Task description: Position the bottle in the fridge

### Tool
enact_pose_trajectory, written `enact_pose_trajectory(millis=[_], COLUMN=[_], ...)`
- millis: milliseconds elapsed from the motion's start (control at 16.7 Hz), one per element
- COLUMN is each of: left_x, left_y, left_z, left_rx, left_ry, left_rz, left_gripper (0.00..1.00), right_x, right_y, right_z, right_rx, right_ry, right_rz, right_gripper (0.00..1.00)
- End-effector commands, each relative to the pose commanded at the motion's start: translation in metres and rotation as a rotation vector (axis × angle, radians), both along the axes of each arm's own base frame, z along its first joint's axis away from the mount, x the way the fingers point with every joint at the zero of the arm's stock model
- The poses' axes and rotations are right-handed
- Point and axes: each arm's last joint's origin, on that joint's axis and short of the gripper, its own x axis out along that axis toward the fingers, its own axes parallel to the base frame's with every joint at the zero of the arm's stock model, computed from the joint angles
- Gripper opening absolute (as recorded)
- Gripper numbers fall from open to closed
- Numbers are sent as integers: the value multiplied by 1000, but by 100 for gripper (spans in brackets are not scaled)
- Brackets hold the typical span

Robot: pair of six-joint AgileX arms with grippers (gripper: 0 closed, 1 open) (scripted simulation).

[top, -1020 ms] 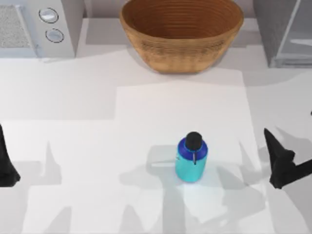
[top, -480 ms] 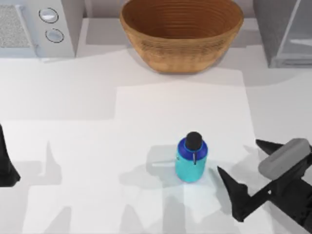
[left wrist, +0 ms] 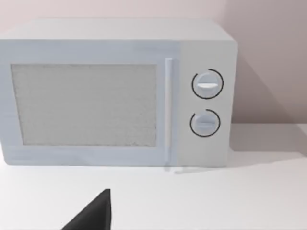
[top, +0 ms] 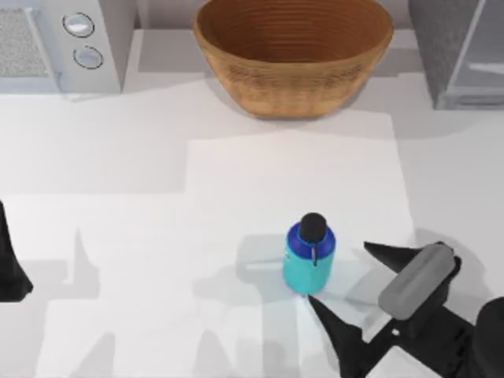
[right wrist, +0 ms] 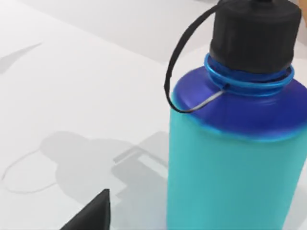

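Observation:
The bottle [top: 309,256] stands upright on the white table, right of centre, with a cyan body, dark blue shoulder and black cap. My right gripper [top: 339,273] is open just to the bottle's lower right. One fingertip lies below the bottle's base and the other to its right, neither touching it. The right wrist view shows the bottle [right wrist: 235,143] close up, with a thin black strap looping from its cap. The fridge [top: 435,39] stands at the table's far right corner. My left gripper [top: 8,268] is parked at the left edge.
A large woven basket [top: 293,55] sits at the back centre. A light-grey microwave [top: 63,43] with two dials stands at the back left, and the microwave [left wrist: 115,96] faces the left wrist camera. Open table lies between the bottle and the fridge.
My right gripper has swung in from the right edge toward the bottle, turning so that its open fingers now point at the bottle's base. The bottle and the left arm have not moved.

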Motion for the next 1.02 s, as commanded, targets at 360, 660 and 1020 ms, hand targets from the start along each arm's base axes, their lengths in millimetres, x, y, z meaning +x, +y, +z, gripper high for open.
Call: enact_pose_trajectory(millis=[360,660,1020], left_x=[0,0,0], left_y=[0,0,0], left_z=[0,0,0], left_rx=[0,0,0], left_ry=[0,0,0], left_rz=[0,0,0], left_gripper=[100,100,100], right_x=[-1,11,36], right_y=[-1,11,36], right_z=[-4,-4,-11], right_rx=[-13,3,2], right_ry=[15,-2,-1], right_rz=[-2,4,4], right_gripper=[100,100,100])
